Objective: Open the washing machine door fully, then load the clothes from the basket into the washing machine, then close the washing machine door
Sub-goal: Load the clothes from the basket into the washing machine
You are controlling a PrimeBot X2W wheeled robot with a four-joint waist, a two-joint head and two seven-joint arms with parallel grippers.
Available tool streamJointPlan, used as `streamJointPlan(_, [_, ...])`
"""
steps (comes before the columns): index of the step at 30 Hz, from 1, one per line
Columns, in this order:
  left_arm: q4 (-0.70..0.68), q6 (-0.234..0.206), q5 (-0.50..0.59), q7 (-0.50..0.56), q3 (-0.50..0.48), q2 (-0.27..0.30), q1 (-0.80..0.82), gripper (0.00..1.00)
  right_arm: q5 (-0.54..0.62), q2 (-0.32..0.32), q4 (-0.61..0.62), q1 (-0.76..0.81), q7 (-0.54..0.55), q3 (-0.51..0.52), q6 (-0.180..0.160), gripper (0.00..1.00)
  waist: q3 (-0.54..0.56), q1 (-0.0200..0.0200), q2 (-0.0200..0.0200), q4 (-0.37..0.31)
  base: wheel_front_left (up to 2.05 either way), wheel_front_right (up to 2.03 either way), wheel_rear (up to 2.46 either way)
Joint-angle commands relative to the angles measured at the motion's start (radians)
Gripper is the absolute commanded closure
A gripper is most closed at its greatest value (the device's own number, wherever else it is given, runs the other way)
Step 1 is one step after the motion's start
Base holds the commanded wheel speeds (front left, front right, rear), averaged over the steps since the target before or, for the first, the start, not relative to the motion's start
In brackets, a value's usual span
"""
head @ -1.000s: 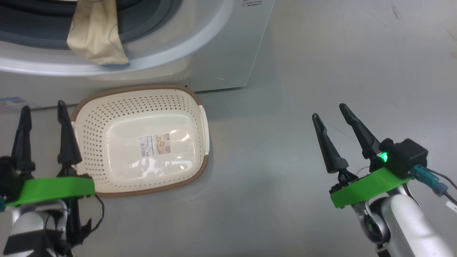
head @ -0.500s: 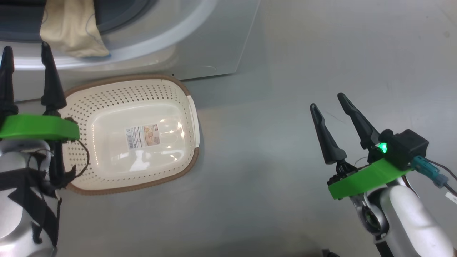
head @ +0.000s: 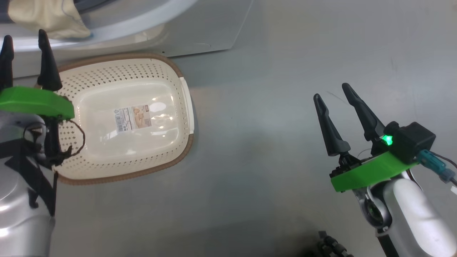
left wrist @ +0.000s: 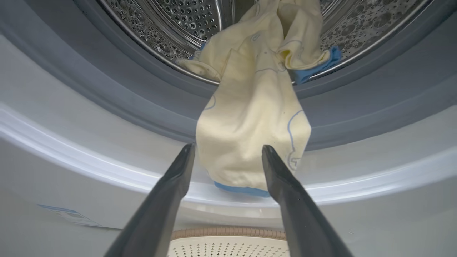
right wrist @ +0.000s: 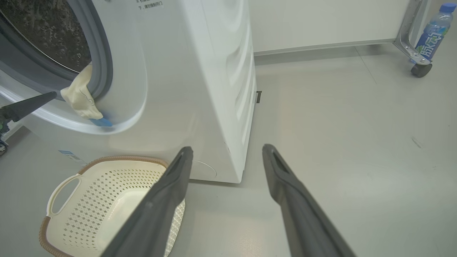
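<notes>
The cream basket (head: 125,117) sits on the floor in front of the white washing machine (head: 200,28), with its label sticker bare and nothing in it. The cream-yellow clothes (left wrist: 250,125) hang out of the steel drum (left wrist: 171,28), over the grey seal, down to the white front lip. My left gripper (left wrist: 227,147) is open, its tips level with the hanging end and just short of it. My right gripper (head: 331,91) is open over bare floor, well right of the basket. The washing machine door is out of view.
In the right wrist view the machine's side panel (right wrist: 228,89) stands left of open grey floor. A blue drink bottle (right wrist: 433,32) rests on a wheeled metal frame (right wrist: 410,39) at the far right. The basket (right wrist: 107,200) lies against the machine's front.
The head camera has shifted, sliding the whole scene up and left. My left gripper has come down from beside the basket towards the machine's opening. The right gripper has barely moved.
</notes>
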State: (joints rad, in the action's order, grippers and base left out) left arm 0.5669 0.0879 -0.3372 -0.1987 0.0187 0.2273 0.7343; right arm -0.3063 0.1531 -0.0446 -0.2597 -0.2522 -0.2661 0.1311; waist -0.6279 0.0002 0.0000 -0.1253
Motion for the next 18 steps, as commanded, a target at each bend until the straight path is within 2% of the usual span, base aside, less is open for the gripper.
streamJointPlan(1, [-0.008, 0.004, -0.008, -0.012, -0.024, 0.037, 0.023, 0.0, 0.008, 0.005, 0.033, -0.006, -0.01, -0.012, 0.0, 0.0, -0.013, -0.0002, 0.0, 0.001, 0.0, 0.0, 0.0])
streamJointPlan(18, [0.163, 0.037, -0.051, -0.046, 0.041, 0.027, 0.176, 0.0, 0.015, -0.004, 0.034, -0.024, -0.01, -0.008, 0.0, 0.0, -0.082, -0.0002, 0.0, 0.0, 0.0, 0.0, 0.0])
